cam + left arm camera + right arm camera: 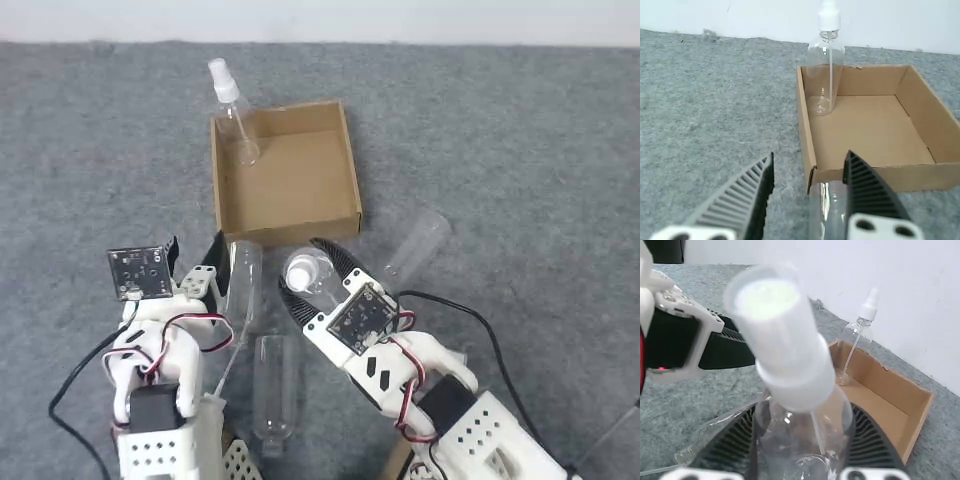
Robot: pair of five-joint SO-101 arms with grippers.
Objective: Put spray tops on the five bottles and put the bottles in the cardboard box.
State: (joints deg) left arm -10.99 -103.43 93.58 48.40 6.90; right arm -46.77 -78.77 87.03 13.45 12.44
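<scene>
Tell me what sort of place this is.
Probably a robotics lab or workshop test bench: grey felt-like matting covers the table, a plain white wall stands behind, and two small arms with exposed wiring, the left arm and the right arm, sit by a cardboard box.

Cardboard box (pixel 285 175): first topped bottle (pixel 235 115) stands inside, far-left corner. Just off the box's near wall: lying bottle (pixel 243 275) by the left corner, second topped bottle (pixel 303 270) mid-wall. Open bottle (pixel 418 243) off near-right corner. Last bottle (pixel 274 385) lies farther out from the near wall.
</scene>
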